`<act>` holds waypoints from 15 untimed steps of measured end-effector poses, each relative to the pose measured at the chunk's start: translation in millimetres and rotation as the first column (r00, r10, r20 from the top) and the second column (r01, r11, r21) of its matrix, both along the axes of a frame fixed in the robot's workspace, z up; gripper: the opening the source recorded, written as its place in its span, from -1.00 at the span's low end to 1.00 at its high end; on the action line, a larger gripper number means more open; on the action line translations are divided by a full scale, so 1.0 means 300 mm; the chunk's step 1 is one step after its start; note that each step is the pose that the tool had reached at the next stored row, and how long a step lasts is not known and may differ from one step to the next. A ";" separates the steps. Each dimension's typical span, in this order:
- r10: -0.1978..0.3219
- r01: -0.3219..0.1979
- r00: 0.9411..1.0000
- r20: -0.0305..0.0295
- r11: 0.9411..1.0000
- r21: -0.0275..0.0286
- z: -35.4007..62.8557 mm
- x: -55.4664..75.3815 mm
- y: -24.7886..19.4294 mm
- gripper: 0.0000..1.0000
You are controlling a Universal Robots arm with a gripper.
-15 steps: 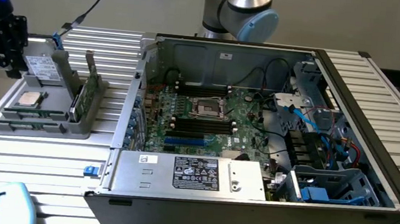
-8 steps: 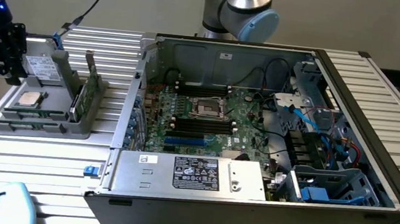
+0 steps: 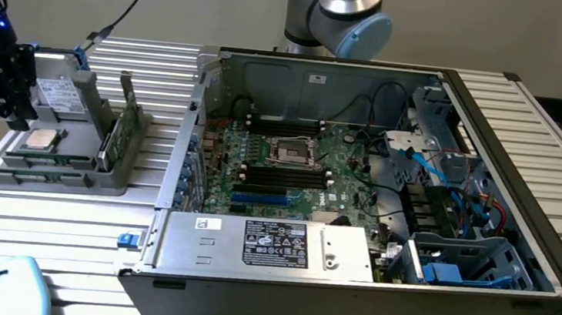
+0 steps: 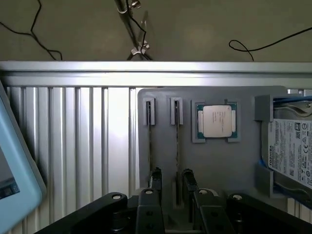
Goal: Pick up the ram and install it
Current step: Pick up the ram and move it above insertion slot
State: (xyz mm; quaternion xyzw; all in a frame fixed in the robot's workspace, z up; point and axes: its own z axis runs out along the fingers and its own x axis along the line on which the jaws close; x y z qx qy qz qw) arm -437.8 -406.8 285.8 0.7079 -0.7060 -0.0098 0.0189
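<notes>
- Hovering at exterior view's left: gripper, jaws part open, nothing held.
- Ram stands on edge in grey tray, lined up w/ jaw gap; long axis crosswise to closing dir.
- PC case well apart, exterior view's right.

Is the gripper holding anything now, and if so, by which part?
Nothing is held. The gripper is open over the grey tray, its fingers apart on either side of one ram stick, not closed on it.
</notes>
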 end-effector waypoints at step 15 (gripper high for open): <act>0.061 -0.061 0.998 -0.003 0.998 0.007 -0.091 0.000 -0.057 -0.38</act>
